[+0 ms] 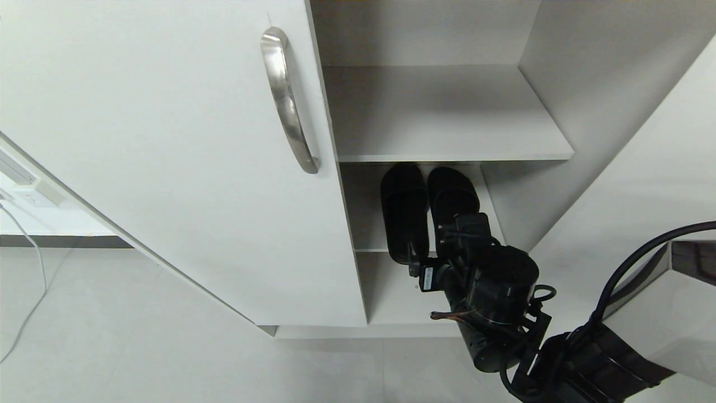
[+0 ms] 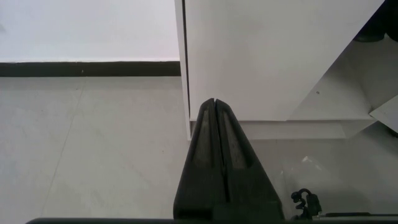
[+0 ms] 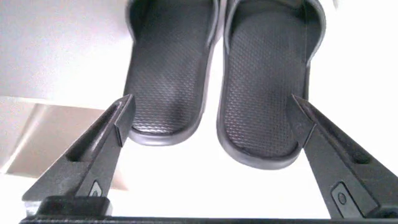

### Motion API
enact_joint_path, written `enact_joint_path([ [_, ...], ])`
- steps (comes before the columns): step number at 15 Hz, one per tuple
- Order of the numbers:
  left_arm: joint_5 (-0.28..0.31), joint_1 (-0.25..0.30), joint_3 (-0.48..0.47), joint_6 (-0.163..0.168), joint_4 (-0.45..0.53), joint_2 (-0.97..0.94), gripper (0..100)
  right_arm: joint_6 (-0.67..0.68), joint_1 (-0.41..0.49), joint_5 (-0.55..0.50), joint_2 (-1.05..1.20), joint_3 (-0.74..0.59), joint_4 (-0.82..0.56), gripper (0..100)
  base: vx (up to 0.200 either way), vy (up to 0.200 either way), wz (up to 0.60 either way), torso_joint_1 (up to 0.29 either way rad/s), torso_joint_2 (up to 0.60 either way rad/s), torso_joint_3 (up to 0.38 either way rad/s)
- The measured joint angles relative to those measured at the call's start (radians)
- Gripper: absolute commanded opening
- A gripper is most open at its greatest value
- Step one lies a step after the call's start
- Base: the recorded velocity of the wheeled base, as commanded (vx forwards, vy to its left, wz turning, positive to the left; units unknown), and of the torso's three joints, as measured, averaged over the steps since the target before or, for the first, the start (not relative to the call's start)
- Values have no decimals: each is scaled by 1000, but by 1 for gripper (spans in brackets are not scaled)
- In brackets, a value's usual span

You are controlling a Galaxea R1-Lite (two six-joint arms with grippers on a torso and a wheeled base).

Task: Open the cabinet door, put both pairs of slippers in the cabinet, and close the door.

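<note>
Cabinet shelf (image 1: pixel 363 215) | 2 slippers (image 1: pixel 404 212) inside | right gripper (image 3: pixel 212 107) spread | left gripper (image 2: pixel 214 107) pressed together

Pair of black textured rubber slippers (image 1: pixel 404 212) lying inside the white flat-fronted cabinet (image 1: pixel 442 112)
They are sitting side by side, footbeds up, on a lower shelf (image 1: pixel 363 224), heels at its front edge; the plain white door (image 1: pixel 643 184) is standing open

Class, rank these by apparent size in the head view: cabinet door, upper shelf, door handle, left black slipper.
1. cabinet door
2. upper shelf
3. door handle and left black slipper: unsure. The handle looks longer and the slipper wider, and the handle is nearer the camera.
</note>
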State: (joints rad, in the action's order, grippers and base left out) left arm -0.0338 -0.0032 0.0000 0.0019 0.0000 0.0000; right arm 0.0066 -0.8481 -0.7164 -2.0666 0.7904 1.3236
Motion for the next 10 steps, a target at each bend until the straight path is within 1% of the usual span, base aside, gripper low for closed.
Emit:
enact_joint_path([
  [10, 0, 0, 0, -4, 0, 1, 0, -7, -3, 2, 9, -4, -4, 100, -200, 0, 0, 2, 4, 1],
])
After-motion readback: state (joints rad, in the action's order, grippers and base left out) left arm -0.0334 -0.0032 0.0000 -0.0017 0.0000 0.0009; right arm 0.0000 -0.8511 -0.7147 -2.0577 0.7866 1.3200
